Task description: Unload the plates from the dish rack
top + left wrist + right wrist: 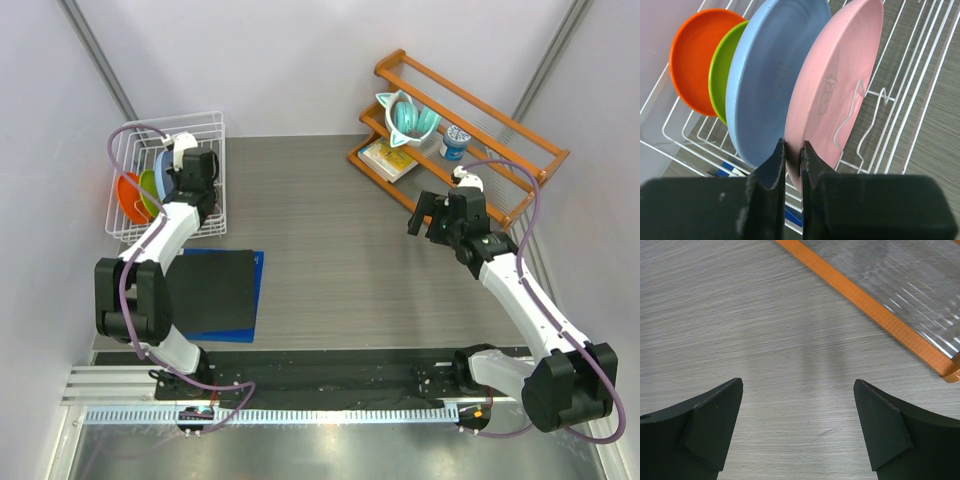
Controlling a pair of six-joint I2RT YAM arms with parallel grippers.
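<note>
Top view: white wire dish rack (pixel 213 135) stands at the bench's (pixel 320 230) far left corner.
Left wrist: left claw (pixel 792 159) clenched on pink plate (pixel 840 85) rim; light blue plate (pixel 767 85), green plate (pixel 721 75) and orange plate (pixel 692 60) stand upright beside it in the rack.
Right wrist: right claw (pixel 797 425) released, spread wide above bench, near wooden shelf rack (pixel 865 297).

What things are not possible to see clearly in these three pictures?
Left wrist view: whether the left claw really presses the pink plate; its fingers cover the contact.
Top view: the left arm hides the pink plate in the dish rack.
Right wrist view: the wooden shelf is cut by the frame edge.
</note>
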